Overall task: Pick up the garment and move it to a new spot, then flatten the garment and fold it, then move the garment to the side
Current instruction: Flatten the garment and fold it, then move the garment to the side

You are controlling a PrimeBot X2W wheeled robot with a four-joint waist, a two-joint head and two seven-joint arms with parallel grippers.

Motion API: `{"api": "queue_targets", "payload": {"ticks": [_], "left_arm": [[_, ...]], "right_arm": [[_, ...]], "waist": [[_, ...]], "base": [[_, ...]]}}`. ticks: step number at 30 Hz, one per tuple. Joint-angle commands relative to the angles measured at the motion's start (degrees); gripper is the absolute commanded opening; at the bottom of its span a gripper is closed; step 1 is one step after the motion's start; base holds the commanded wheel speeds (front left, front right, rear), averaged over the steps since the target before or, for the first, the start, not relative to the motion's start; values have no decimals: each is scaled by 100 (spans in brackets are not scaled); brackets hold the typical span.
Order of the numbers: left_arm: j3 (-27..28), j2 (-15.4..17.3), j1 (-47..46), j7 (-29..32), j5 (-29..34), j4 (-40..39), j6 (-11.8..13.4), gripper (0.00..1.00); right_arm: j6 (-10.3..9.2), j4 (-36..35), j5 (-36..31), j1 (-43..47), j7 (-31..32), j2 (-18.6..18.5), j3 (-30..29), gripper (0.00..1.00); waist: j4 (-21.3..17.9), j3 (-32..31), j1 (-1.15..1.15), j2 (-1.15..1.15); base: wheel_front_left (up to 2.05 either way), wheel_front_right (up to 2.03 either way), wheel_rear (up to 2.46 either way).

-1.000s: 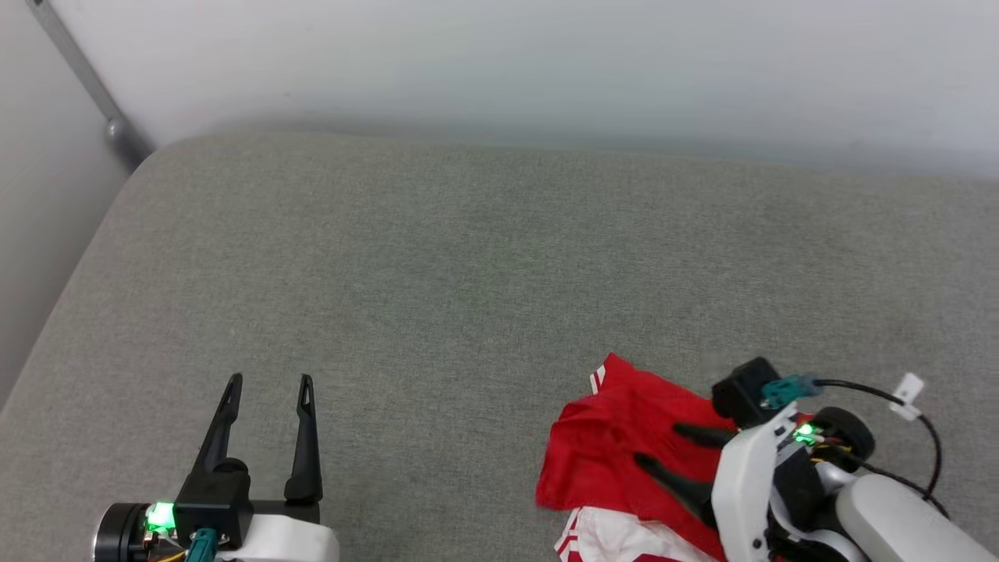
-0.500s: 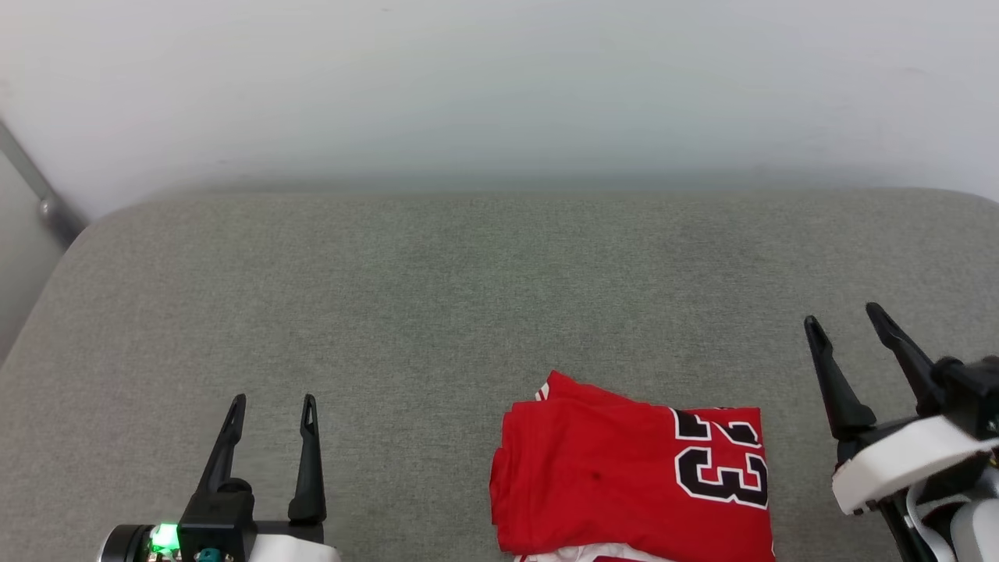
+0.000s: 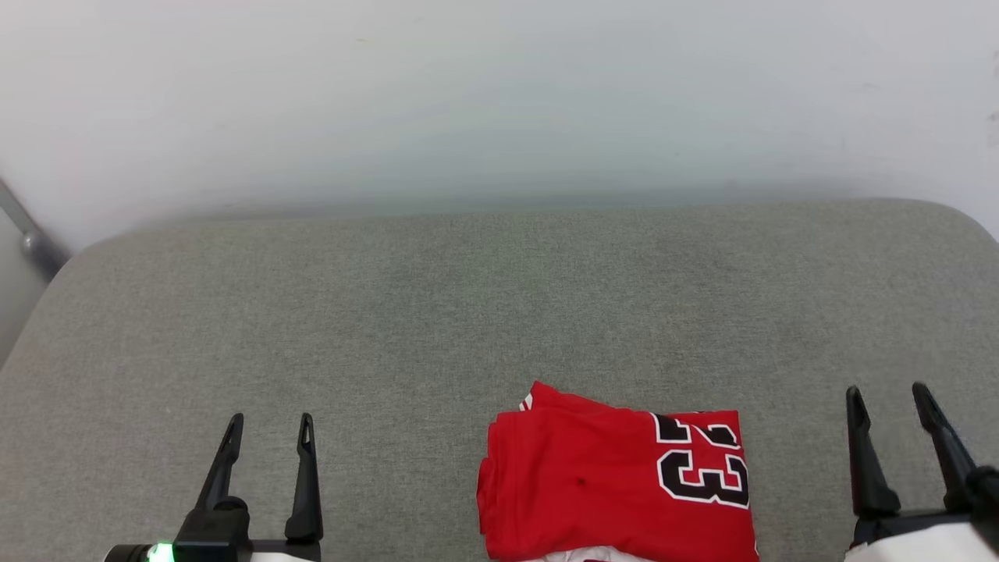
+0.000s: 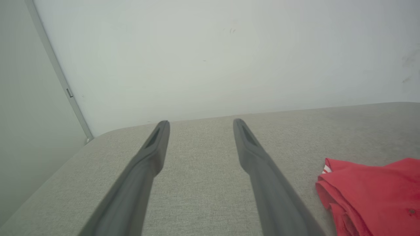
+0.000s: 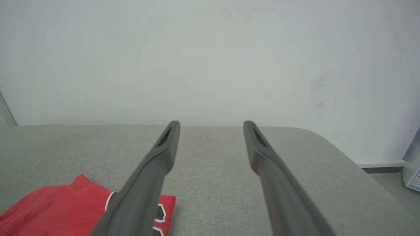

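Note:
The garment [image 3: 593, 492], a red jersey with a black white-outlined "23", lies folded in a compact rectangle at the near edge of the grey cushion [image 3: 468, 312], a white strip showing under it. My left gripper [image 3: 270, 425] stands open at the lower left, well apart from the garment, nothing between its fingers. My right gripper [image 3: 888, 395] stands open at the lower right, just past the garment's right edge. In the left wrist view the garment [image 4: 370, 193] lies to the right of the open gripper [image 4: 200, 123]. In the right wrist view the garment [image 5: 62, 209] lies at lower left, partly behind a finger [image 5: 147, 183] of the open gripper [image 5: 211, 124].
A white wall [image 3: 499, 94] rises right behind the cushion. A grey metal rail [image 3: 27, 238] runs down at the far left. The cushion's rounded right corner [image 5: 328, 144] drops to a floor with a white skirting and a pale box [image 5: 414, 170].
My right gripper has let go of the garment, swung off it to the right and drawn back, fingers pointing up. The garment now lies folded, number up. The head camera has tilted up and right.

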Motion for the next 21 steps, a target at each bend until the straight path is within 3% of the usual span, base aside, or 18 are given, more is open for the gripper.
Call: {"api": "queue_targets", "payload": {"ticks": [1, 21], "left_arm": [[-7, -36, 96, -14, 3, -32, -24, 100], [108, -109, 221, -14, -73, 12, -77, 100]], "right_arm": [[-3, -51, -29, 131, -34, 54, -5, 100], [-3, -272, -47, 659, -47, 375, -107, 100]], "waist": [[13, -25, 0, 0], [140, -66, 0, 0]], "base": [[0, 0, 0], [0, 0, 0]]}}
